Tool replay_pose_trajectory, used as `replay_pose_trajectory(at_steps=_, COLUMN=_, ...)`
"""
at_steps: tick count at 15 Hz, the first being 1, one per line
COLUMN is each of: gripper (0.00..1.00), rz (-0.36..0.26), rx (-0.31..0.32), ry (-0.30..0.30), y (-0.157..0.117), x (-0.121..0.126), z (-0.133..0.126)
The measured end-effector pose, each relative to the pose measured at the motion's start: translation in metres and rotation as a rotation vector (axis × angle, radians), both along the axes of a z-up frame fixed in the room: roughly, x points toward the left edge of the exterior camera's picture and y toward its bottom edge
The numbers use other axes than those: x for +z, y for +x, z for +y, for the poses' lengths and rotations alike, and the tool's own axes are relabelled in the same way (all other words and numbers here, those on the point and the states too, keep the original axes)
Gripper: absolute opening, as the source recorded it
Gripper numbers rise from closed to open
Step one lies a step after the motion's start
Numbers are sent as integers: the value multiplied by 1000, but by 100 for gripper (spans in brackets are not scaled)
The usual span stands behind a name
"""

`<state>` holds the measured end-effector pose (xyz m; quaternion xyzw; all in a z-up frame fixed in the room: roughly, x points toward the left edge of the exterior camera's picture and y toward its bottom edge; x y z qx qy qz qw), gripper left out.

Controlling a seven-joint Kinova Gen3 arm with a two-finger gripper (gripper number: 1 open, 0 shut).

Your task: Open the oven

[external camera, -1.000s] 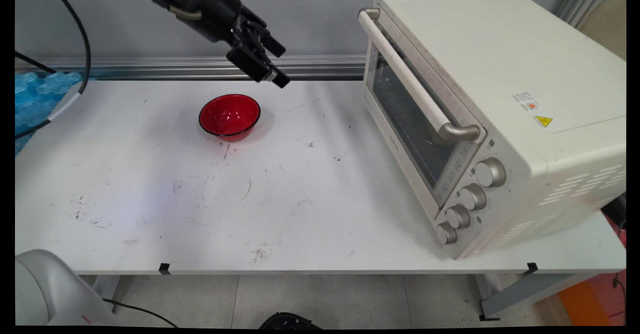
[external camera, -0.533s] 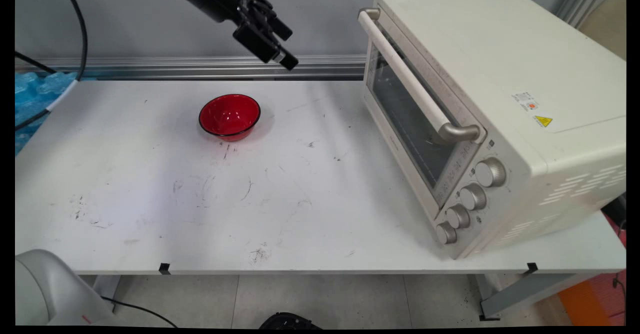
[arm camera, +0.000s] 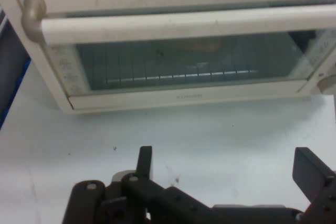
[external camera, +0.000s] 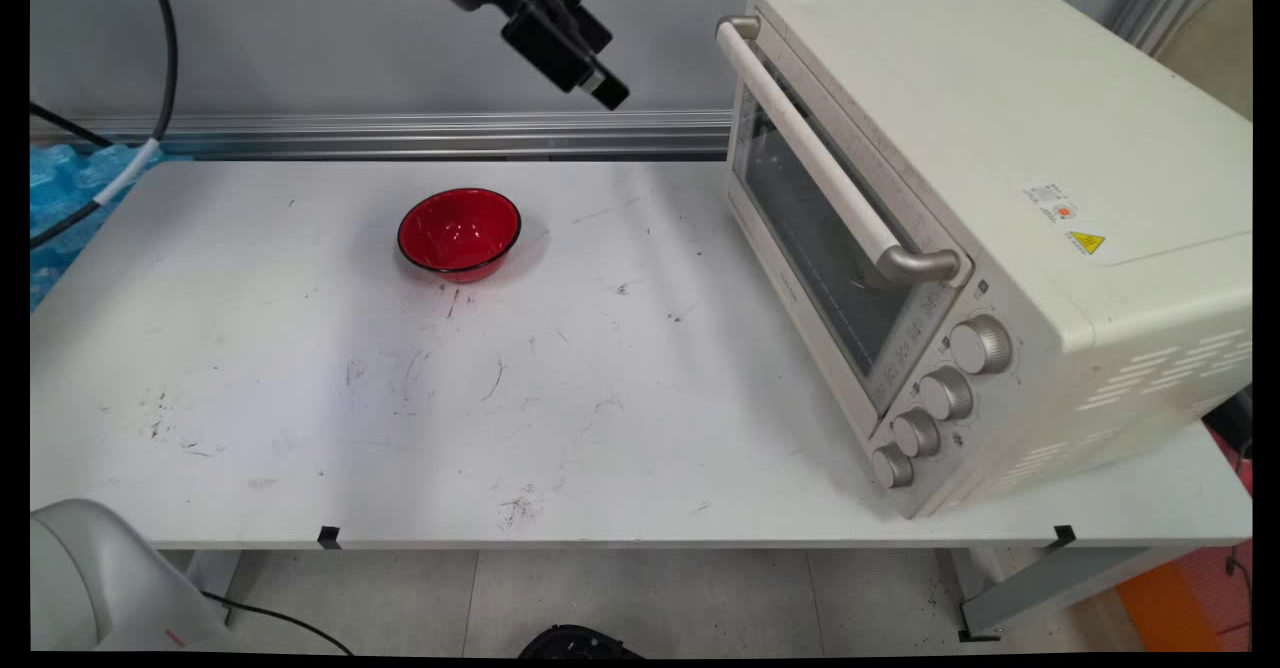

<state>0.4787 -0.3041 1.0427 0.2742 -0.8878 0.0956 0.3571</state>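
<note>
Empty, spread end effector [external camera: 600,83] facing the toaster oven [external camera: 990,198]

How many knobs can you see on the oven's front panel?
4, all on the toaster oven at its near end: top knob, second knob, third knob, bottom knob. None appears hidden.

A scuffed white table [external camera: 400,418] is seen, marked with dark smudges, with black tape tabs on its near edge. A grey wall [external camera: 300,38] is seen behind it, and an aluminium rail [external camera: 400,133] is run along the wall's base. Blue foam [external camera: 70,188] is piled at far left. Pale floor tiles [external camera: 640,598] are shown below, with an orange patch [external camera: 1180,598] at lower right.
</note>
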Motion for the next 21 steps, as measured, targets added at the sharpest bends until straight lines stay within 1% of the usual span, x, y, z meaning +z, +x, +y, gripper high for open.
replay_pose_trajectory(at_steps=7, gripper=100, rz=7, rx=-4, ry=3, y=-25, x=10, z=-20)
replay_pose_trajectory(at_steps=12, gripper=100, rz=10, rx=-16, ry=-2, y=-53, x=18, z=-41)
replay_pose_trajectory(at_steps=21, gripper=100, rz=11, rx=-25, ry=22, y=-97, x=25, z=-69)
